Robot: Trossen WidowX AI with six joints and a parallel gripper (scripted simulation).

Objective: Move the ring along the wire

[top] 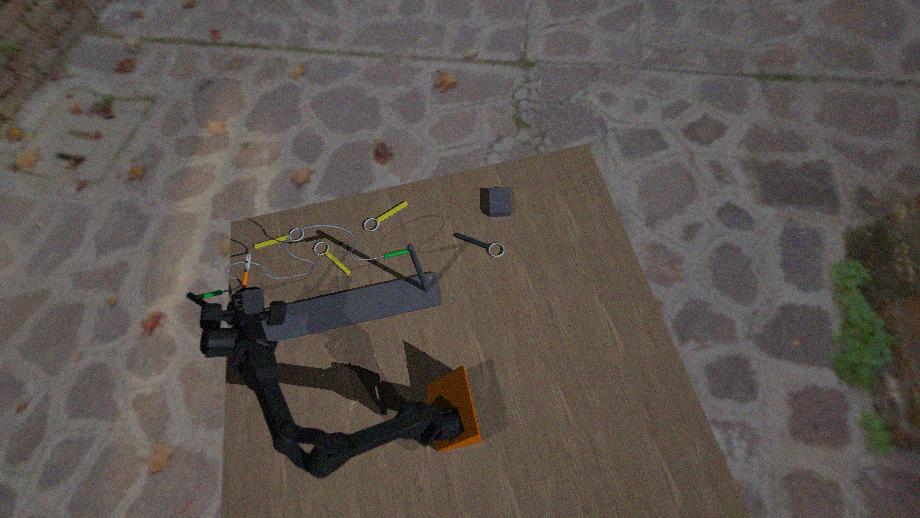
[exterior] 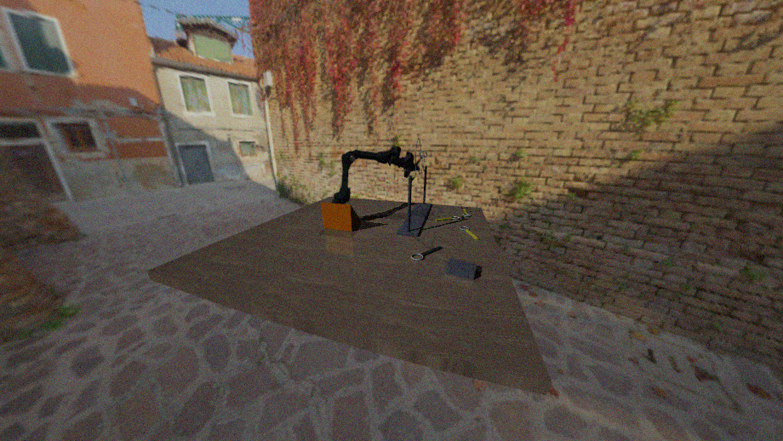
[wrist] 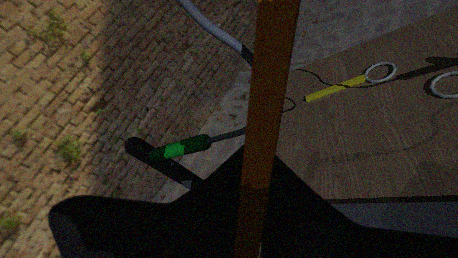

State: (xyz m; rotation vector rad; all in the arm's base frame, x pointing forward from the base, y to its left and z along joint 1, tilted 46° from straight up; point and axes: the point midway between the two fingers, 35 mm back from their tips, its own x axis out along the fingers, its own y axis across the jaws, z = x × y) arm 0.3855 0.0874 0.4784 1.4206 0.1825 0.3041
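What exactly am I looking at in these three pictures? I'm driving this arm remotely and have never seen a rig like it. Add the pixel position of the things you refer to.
The machine is one black jointed arm with a gripper (top: pixel 245 283) closed on an orange handle (top: pixel 245 277) (wrist: pixel 270 100), whose ring (top: pixel 247 261) is near the wire (top: pixel 334 227).

The top picture looks down on the table (top: pixel 579 386) (exterior: pixel 328 284); the exterior one looks across it from farther off; the wrist one looks out past the gripper.

A long grey base (top: pixel 360 308) (exterior: pixel 414 220) carries two posts, with a green wire section (top: pixel 396 253) beside one and another (top: pixel 211 294) (wrist: pixel 180 149) beside the other.

Also on the table lie three yellow-handled rings, one black-handled ring (top: pixel 495 249) (exterior: pixel 421 254) and a grey block (top: pixel 498 202) (exterior: pixel 461 268). Whether the wire passes through the held ring is too small to tell.
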